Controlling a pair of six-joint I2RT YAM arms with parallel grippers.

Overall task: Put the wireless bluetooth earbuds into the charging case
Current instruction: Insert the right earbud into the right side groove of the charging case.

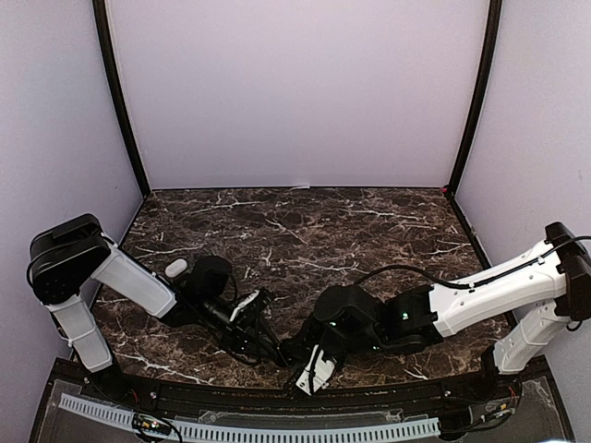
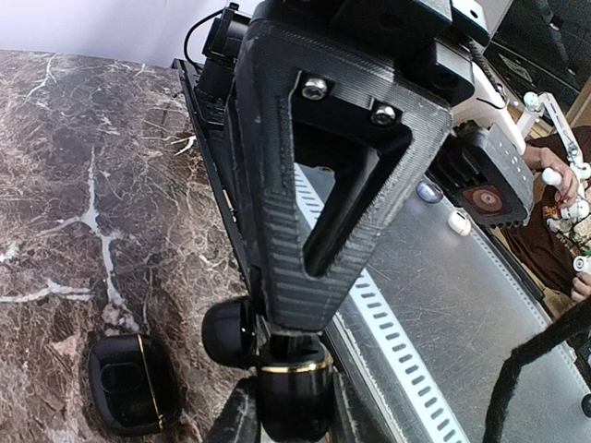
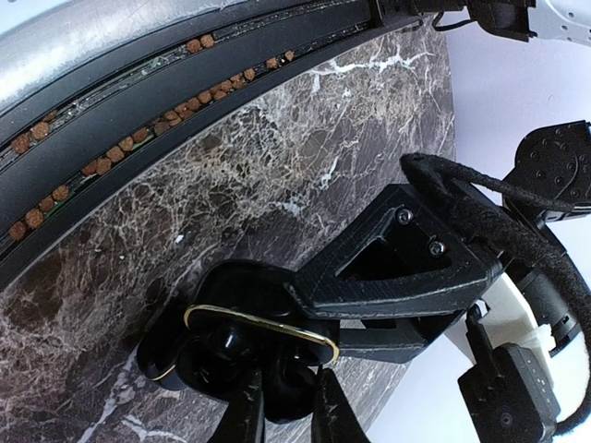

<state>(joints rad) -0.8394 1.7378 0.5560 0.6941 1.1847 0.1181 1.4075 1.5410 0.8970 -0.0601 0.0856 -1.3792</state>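
A black charging case (image 3: 259,325) with a gold rim is held open above the table near its front edge, its lid (image 3: 159,358) swung out to the left. My left gripper (image 2: 294,406) is shut on one end of the case (image 2: 294,383). My right gripper (image 3: 291,411) is shut on a glossy black earbud (image 3: 295,388), held at the case's opening. Another rounded black piece (image 2: 226,332) shows beside the right finger (image 2: 323,185); I cannot tell whether it is a bud or the lid. From above, both grippers (image 1: 268,343) (image 1: 295,358) meet at the front middle, hiding the case.
A second black case (image 2: 134,383) sits shut on the marble just left of the held one. A small white rounded object (image 1: 175,268) lies at the left near the left arm. A black rail and a white slotted strip (image 1: 277,429) run along the front edge.
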